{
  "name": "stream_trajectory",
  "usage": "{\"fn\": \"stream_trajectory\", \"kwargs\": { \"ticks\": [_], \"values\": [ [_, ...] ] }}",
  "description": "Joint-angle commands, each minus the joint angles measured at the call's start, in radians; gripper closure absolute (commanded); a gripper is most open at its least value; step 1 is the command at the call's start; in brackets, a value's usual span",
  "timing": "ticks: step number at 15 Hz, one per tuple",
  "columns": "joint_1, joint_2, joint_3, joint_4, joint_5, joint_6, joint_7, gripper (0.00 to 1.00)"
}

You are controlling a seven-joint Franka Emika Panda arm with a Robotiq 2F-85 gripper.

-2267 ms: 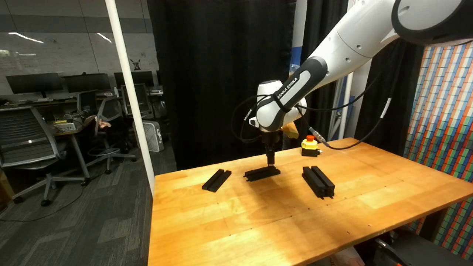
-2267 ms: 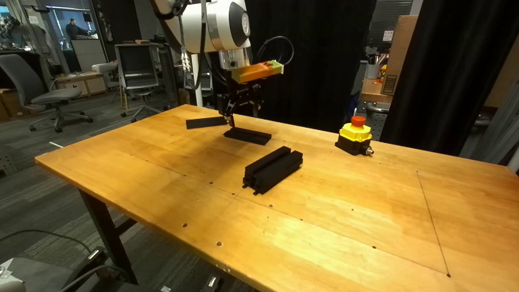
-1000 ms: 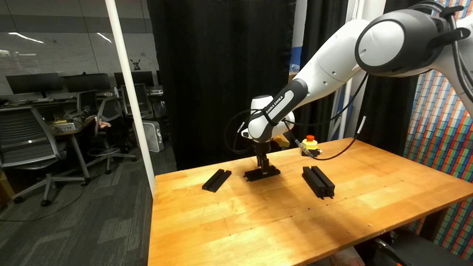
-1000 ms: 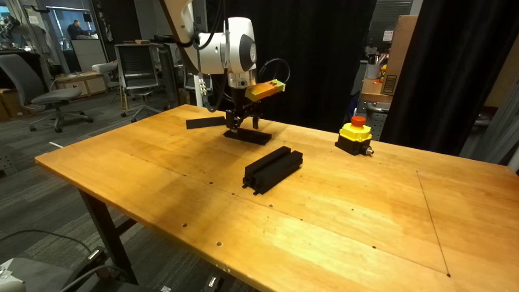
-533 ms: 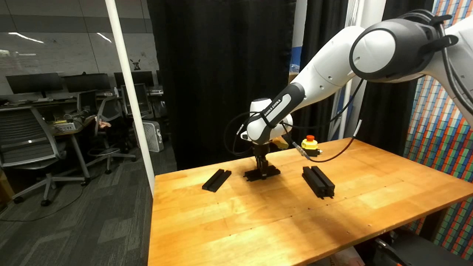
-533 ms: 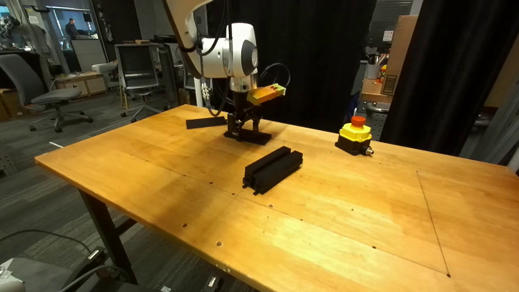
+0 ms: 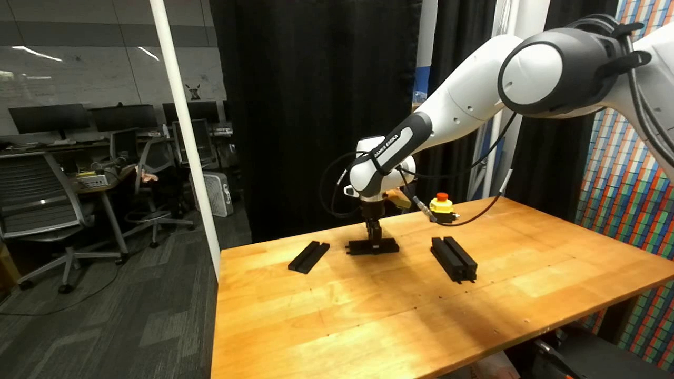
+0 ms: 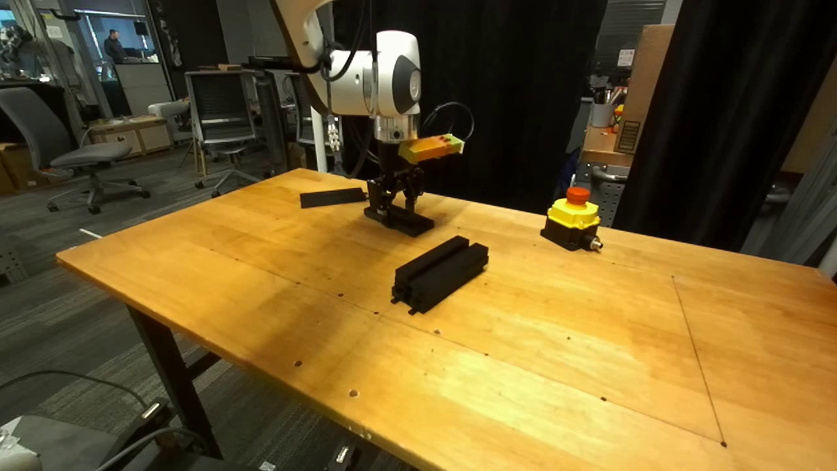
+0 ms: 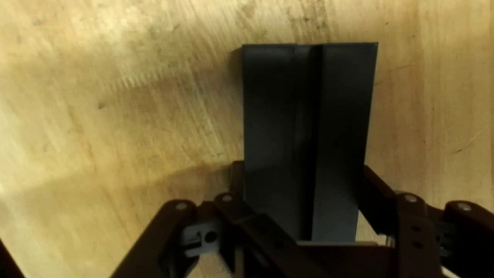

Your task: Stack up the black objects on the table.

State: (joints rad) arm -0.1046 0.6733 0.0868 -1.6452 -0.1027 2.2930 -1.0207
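In an exterior view, a large light-orange wooden counter [image 7: 337, 326] carries a flat, matte-black, grooved rectangular loose bar [image 7: 314, 258] on the left and, at the centre, a like-shaped matte-black held bar [image 7: 388, 246], with the black two-fingered gripper [image 7: 374, 244] closed across it at about mid-length. In an exterior view, a matte-black grooved stack [image 8: 441, 275] lies nearer and to the right of the held bar, apart from it; it looks taller than a single bar, but its dark layers cannot be counted. Whether the held bar touches the counter I cannot tell. A yellow, red-topped button box [image 8: 573, 221] stands to the right, farther off than the stack. In the wrist view, the dark fingers [image 9: 378, 199] meet both long sides of the held bar, whose far end reaches out beyond them. I judge it stiff and fairly light, probably plastic and not fragile, though smooth sides might slip or let it pivot; mid-length across the long sides seems the right hold, good for laying it level and square on the stack.
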Motion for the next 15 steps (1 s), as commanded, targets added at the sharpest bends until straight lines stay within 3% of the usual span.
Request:
{"fn": "stream_trajectory", "kwargs": {
  "ticks": [1, 6, 15],
  "values": [
    [-0.018, -0.036, -0.003, 0.016, 0.062, -0.091, 0.082, 0.54],
    [-0.048, -0.129, -0.023, -0.034, 0.134, -0.137, 0.246, 0.54],
    [-0.049, -0.295, -0.093, -0.242, 0.153, -0.05, 0.662, 0.54]
  ]
}}
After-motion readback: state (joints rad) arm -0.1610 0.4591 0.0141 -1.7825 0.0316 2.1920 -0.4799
